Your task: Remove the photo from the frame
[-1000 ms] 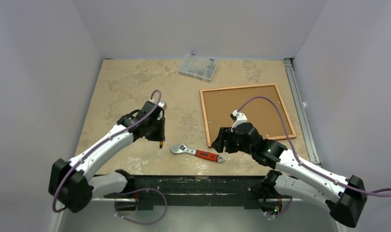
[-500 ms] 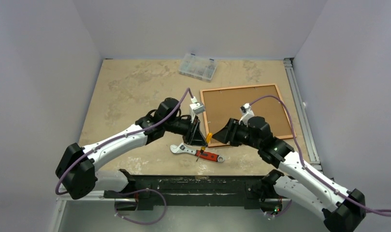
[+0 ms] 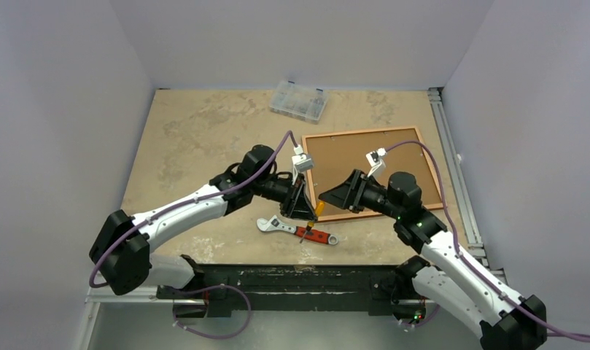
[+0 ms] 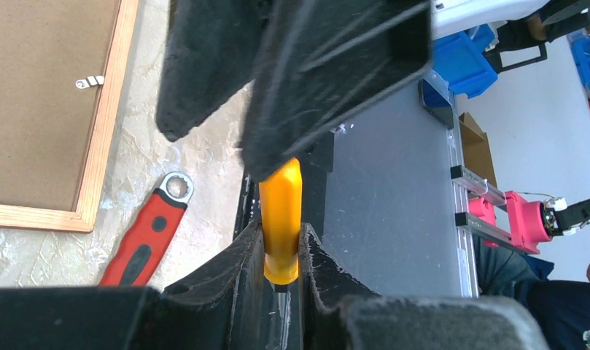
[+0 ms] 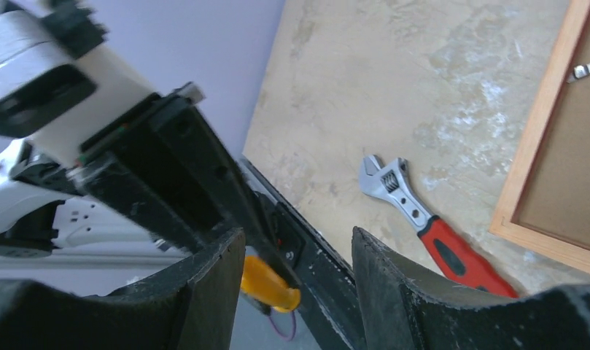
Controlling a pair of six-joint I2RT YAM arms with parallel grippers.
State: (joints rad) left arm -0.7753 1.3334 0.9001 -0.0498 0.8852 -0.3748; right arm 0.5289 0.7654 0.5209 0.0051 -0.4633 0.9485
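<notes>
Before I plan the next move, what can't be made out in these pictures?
The photo: unseen in every view; the backing board covers the frame.
Tip of the screwdriver: left wrist view, not clear below the left gripper fingers.
Its handle end: left wrist view, covered by the right gripper.

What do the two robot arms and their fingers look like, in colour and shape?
The left arm and the right arm have white links with black round joints. A purple cable loops along each. The fingers are black and broad.

The left end effector (image 4: 281,239) is gripping a yellow tool handle (image 4: 281,197); a red wrench (image 4: 142,244) is lying beside the frame (image 4: 103,124).
</notes>
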